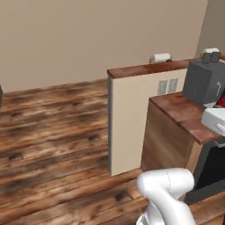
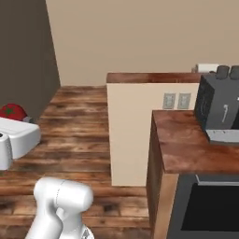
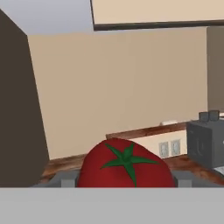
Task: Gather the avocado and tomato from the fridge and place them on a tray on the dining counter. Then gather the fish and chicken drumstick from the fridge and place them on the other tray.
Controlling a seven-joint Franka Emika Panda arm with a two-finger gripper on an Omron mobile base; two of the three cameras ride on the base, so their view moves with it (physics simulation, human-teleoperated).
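The gripper (image 3: 126, 181) is holding the tomato (image 3: 127, 165) between its two fingers (image 3: 68, 179), which are pressing against the left and right sides of the fruit, so the jaws are standing wide and clamped on it. In the hand view the tomato is sitting low in the middle, red and round, with its green star-shaped stem facing the camera. In the right base view a part of the same tomato (image 2: 13, 112) is showing at the left edge, just above the white hand of the arm (image 2: 60, 205), and in the left base view a small red piece of it (image 1: 221, 102) is peeking out at the right edge beside the white hand. Ahead of the robot a low cream partition wall (image 1: 127, 123) is standing on the wooden plank floor (image 1: 52, 136), and it is carrying a reddish-brown wooden top (image 1: 149, 69). Two grey wall sockets (image 2: 176, 100) are sitting on the side of this wall. Beside it a lower wooden counter (image 2: 196, 144) is running toward the robot, and a dark grey coffee machine is standing on it. A small white object (image 1: 160, 58) is showing from behind the far wooden top, too small to identify. A dark brown wall panel (image 2: 25, 60) is rising at the left in the right base view.
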